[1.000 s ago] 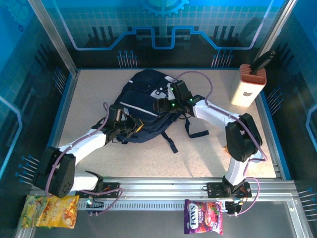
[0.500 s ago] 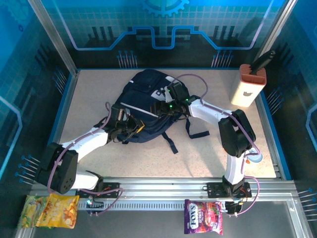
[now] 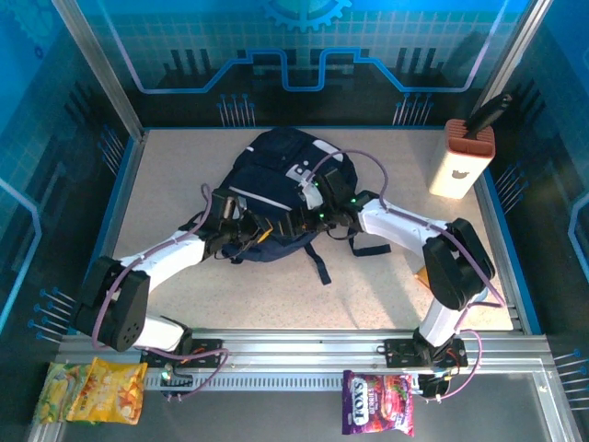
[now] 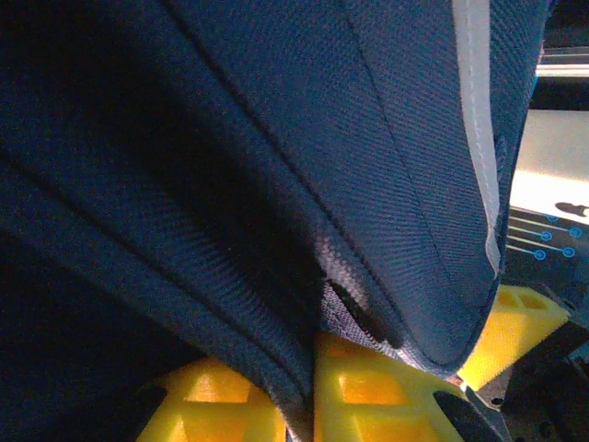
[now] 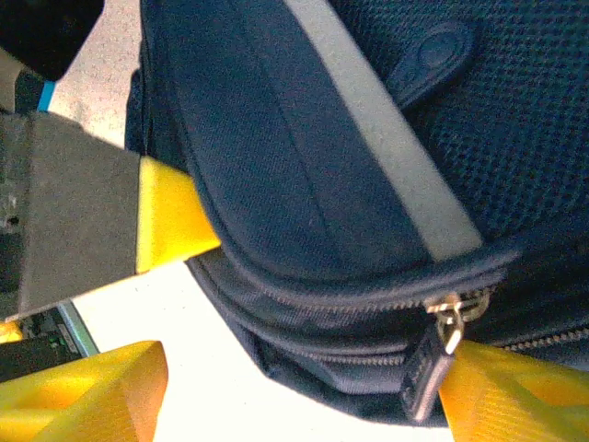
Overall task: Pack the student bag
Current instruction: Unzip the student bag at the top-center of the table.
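Tabletop (image 3: 276, 295): student bag (image 3: 271, 180) touching left gripper (image 3: 248, 232), right gripper (image 3: 299, 221).

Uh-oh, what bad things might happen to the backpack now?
The left tool pinches just a thin fold of the student bag, so the fabric might slip out. The right tool is open at the bag's edge, with the zipper pull hanging beside one finger; closing might catch fabric instead. A loose strap lies on the table and might snag.
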Motion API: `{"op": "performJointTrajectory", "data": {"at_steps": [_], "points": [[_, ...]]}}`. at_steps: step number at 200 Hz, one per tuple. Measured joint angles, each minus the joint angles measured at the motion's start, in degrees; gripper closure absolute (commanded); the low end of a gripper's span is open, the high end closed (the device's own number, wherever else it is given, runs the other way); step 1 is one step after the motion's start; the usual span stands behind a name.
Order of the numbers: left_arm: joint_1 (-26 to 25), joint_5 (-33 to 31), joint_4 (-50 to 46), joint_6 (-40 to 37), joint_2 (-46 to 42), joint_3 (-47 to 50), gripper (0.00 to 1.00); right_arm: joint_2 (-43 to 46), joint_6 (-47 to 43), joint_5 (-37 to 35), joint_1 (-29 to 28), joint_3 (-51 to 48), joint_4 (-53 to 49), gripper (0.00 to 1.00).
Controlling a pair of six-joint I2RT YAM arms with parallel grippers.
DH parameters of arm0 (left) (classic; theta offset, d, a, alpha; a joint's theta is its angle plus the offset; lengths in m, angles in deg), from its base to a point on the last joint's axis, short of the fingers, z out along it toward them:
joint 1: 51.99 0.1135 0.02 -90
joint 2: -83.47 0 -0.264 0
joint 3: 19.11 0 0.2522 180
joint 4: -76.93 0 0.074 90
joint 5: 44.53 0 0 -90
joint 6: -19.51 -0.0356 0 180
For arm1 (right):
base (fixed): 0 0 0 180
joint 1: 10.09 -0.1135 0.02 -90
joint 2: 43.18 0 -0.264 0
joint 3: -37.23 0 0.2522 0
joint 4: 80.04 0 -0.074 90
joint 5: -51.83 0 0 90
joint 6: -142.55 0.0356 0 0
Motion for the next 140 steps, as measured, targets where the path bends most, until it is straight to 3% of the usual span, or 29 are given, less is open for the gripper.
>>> {"op": "performJointTrajectory", "data": {"at_steps": [25, 58, 95, 140], "points": [[0.0, 0.0, 0.0, -0.15, 0.0, 0.0, 0.85, 1.29, -2.99, -4.63, 0.07, -0.52, -0.96, 0.25], [-0.04, 0.13, 0.0, -0.17, 0.02, 0.0, 0.85, 1.49, -7.19, -10.4, 0.07, -0.59, -2.08, 0.38], [-0.04, 0.15, -0.02, -0.17, 0.0, 0.0, 0.85, 1.44, -10.08, -12.48, -0.02, -0.59, -2.36, 0.54], [-0.04, 0.17, -0.02, -0.17, 0.02, 0.0, 0.84, -0.57, -10.88, -13.99, -0.07, -0.24, -2.82, 0.6]]}}
